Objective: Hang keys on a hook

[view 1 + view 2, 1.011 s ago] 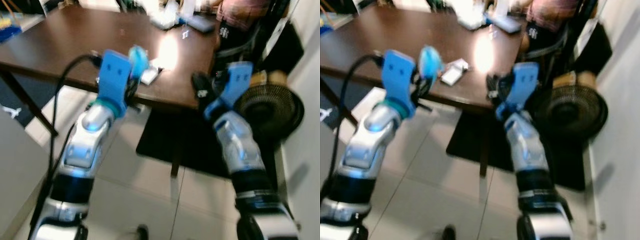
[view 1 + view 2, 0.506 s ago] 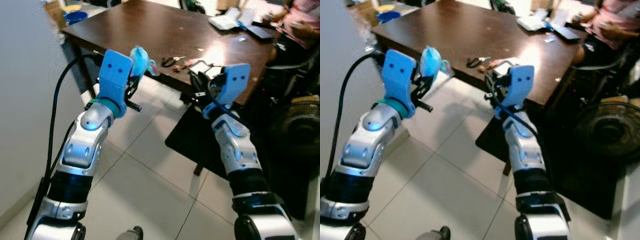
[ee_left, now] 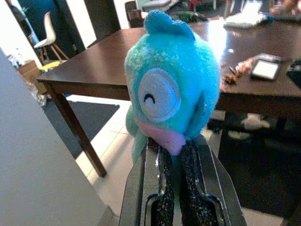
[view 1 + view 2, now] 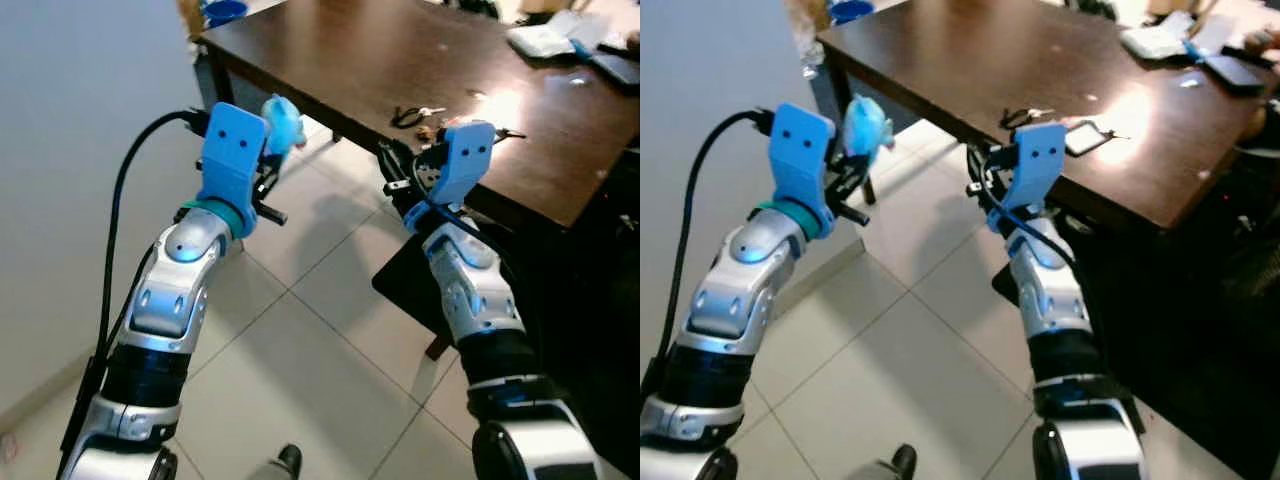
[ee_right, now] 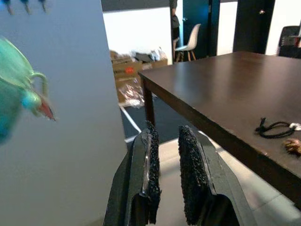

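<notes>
The left gripper (image 3: 176,181) is raised in front of the robot, above the pale tiled floor (image 4: 330,360) and beside a grey wall (image 4: 70,120). Its two black fingers (image 3: 164,188) are pressed together on the lower edge of a turquoise plush keychain toy (image 3: 171,89), which sits upright above the fingertips. The toy is round and fuzzy, with a small tuft on top, a white embroidered eye patch carrying a curved dark line, a pink patch at its base, and a thin side fin. In the right wrist view the same toy (image 5: 19,89) is blurred against the wall, with a thin loop and a small red piece at its side; no metal keys can be made out. The right gripper (image 5: 167,165) is raised level with the left one, near the front edge of a dark brown table (image 4: 400,60). Its textured fingers (image 5: 190,174) stand slightly apart with a narrow gap and nothing between them. On the table beyond lie a black cord (image 5: 273,128), a small flat card-like item (image 4: 1087,137), and, at the far end, papers (image 4: 1155,40). A white chair (image 5: 190,44) and cardboard boxes (image 5: 131,66) stand farther back.
</notes>
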